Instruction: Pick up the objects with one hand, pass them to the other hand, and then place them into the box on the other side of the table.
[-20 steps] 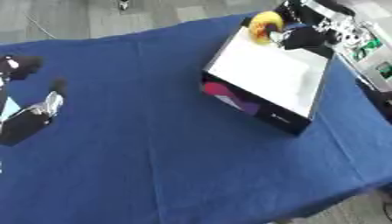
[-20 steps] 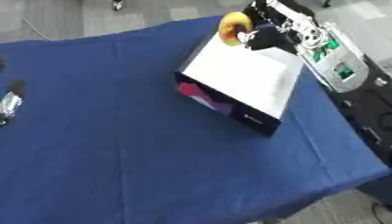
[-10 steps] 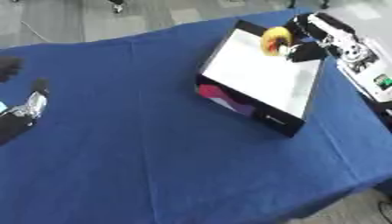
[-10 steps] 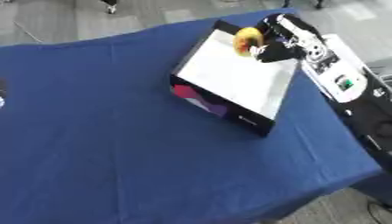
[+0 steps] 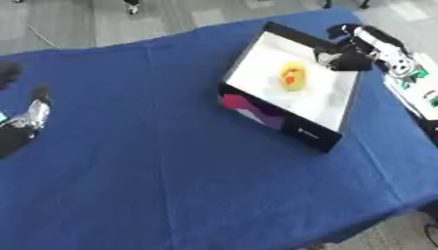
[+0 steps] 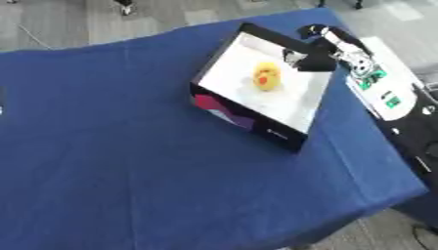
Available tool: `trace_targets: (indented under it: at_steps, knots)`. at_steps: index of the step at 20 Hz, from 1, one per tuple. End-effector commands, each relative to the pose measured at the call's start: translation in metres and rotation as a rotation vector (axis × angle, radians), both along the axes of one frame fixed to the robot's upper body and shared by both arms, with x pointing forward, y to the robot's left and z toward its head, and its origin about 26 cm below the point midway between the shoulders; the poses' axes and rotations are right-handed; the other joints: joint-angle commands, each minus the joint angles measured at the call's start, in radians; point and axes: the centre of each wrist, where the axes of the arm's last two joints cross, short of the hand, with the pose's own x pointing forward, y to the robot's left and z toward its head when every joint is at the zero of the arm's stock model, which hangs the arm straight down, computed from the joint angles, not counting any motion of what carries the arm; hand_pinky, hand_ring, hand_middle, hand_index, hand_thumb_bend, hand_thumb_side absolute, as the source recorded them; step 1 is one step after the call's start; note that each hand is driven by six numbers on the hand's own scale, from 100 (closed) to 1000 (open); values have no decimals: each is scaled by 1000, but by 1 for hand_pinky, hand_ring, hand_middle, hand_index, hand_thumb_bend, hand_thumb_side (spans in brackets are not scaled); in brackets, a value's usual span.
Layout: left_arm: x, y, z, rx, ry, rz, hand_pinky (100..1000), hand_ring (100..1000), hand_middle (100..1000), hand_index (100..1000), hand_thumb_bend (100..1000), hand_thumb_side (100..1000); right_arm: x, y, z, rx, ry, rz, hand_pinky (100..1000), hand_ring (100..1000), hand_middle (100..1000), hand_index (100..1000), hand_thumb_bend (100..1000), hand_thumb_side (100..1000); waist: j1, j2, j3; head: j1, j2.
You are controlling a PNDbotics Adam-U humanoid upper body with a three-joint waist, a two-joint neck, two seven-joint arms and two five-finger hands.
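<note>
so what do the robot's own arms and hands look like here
The right hand is black, on a white and silver forearm with small green and dark markings. The left hand at the view's left edge is black with a silver metal joint section. No sleeves show, and I can't make out any cables.

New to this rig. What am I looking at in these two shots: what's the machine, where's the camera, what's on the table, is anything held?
Both pictures come from one stereo camera in a humanoid robot's head, looking down at its work; left eye and right eye, same moment. The surface is a table under a blue cloth. On its right side stands a shallow black box with a white inside, and a small yellow rounded object with an orange patch lies in it, untouched. The robot's black and silver right hand hangs over the box's far right corner and holds nothing; its fingers are too unclear to call open or curled. The left hand rests at the left edge of the left eye view, empty too, its fingers just as hard to read.
</note>
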Motion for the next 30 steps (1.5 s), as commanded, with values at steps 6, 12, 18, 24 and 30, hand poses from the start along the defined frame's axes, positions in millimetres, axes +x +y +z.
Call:
trace_targets:
  at_steps: [6, 12, 18, 24, 30]
  knots:
    - [-1, 13, 13, 9, -38, 36, 779, 737, 685, 778, 278, 513, -5, -9, 23, 50, -127, -54, 894, 802, 835, 866, 100, 350, 11, -37, 1, 27, -3]
    - [0, 31, 19, 1, -26, 101, 783, 737, 683, 778, 274, 499, -10, 6, 40, 166, -252, -53, 896, 797, 833, 862, 100, 364, 20, -42, 5, 89, 2]
    - [-1, 61, 26, -1, -20, 212, 785, 740, 691, 783, 279, 488, -11, 15, 53, 283, -317, -43, 896, 797, 838, 863, 100, 379, 27, -42, 10, 148, -4]
    - [-5, 95, 34, 29, 6, 325, 788, 744, 700, 788, 256, 466, -12, 17, 54, 296, -332, -37, 894, 790, 831, 856, 100, 350, 31, -40, 18, 197, -1]
    - [-13, 126, 39, 129, 77, 393, 796, 752, 711, 798, 341, 464, -14, 18, 58, 303, -352, -25, 894, 787, 829, 855, 100, 352, 30, -37, 23, 224, 0]
